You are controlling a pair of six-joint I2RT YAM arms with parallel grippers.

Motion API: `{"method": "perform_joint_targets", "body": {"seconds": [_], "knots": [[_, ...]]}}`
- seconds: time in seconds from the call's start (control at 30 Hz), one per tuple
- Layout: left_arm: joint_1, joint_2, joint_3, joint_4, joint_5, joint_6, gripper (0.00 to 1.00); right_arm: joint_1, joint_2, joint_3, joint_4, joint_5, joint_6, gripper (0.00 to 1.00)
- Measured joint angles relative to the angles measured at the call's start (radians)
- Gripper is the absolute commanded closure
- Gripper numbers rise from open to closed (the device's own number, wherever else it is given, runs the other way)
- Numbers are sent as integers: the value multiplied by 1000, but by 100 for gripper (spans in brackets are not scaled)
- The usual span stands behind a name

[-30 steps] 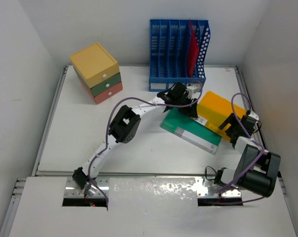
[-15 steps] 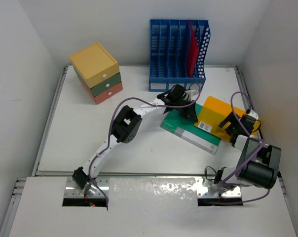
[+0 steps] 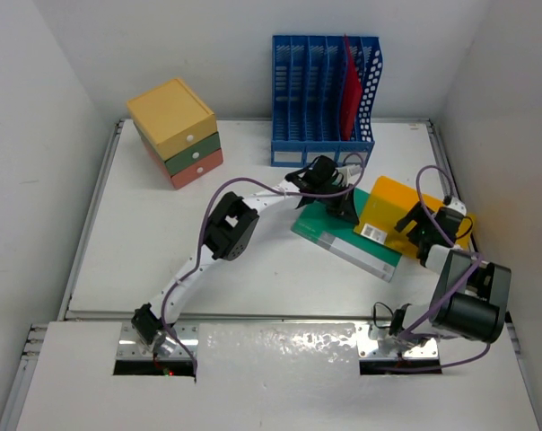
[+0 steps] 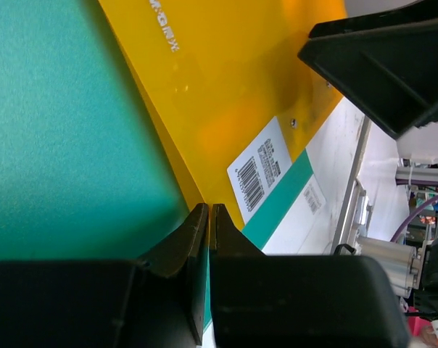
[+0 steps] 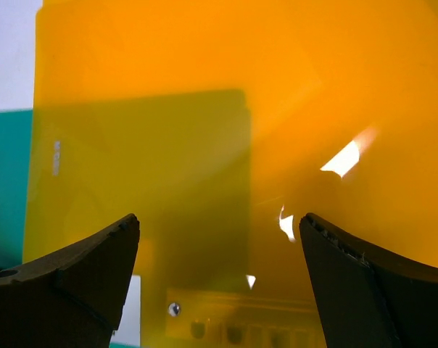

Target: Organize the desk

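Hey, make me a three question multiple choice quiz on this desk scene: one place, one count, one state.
1. Where is the red folder? A in the blue rack B on the floor C under a book
2. How many drawers has the drawer box? A two B three C five
3. The right tool is: A open B shut on a pen C shut on nothing
Answers: 1 A, it stands in a right-hand slot; 2 B, yellow, green and orange fronts; 3 A, its jaws stand apart over the yellow folder.
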Motion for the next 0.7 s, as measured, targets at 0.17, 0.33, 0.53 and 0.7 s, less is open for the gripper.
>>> {"method": "perform_joint_targets", "body": {"seconds": [0.17,0.33,0.53,0.7], "knots": [[-1,0,-19,8,4,4,100,85,-71,8,-102,14,-91,11],[-1,-12,-19,14,7,14,100,188,-192,27,-235,66,-290,8],[2,-36,-37,6,5,51,100,188,-446,-155,-56,63,-538,12],[10,-45,-37,5,8,68,100,233,-439,-245,8,9,-718,11]]}}
